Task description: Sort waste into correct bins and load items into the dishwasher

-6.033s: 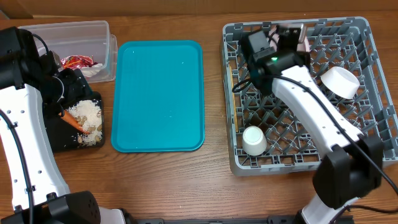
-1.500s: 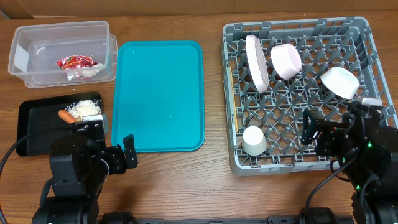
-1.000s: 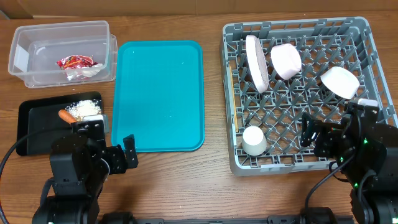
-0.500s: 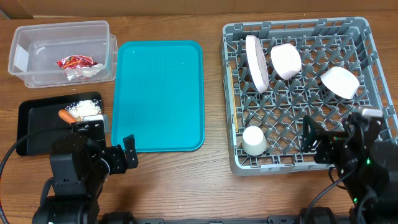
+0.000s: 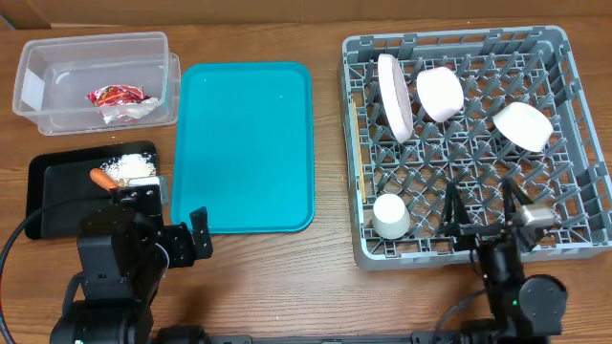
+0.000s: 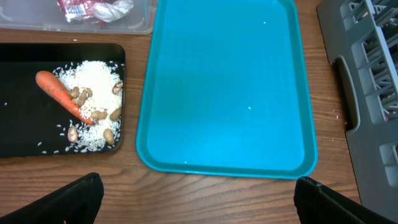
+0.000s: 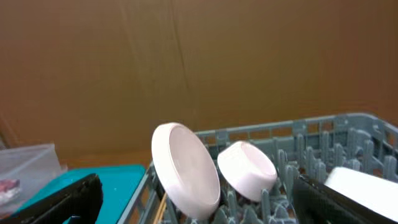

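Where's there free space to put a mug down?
The teal tray is bare, as is the wood strip between it and the grey rack. The rack's back half is crowded with a plate and bowls.

No words or numbers can be read anywhere here. The red snack wrapper (image 5: 115, 95) in the clear tub (image 5: 62, 72) has some white marks on it, but they are too small and blurry to make out as letters

Matte black, boxy left arm (image 5: 113, 250), right arm (image 5: 524, 298); black cables (image 5: 19, 232); left hand (image 5: 196, 232), right hand (image 5: 481, 203) black-fingered.
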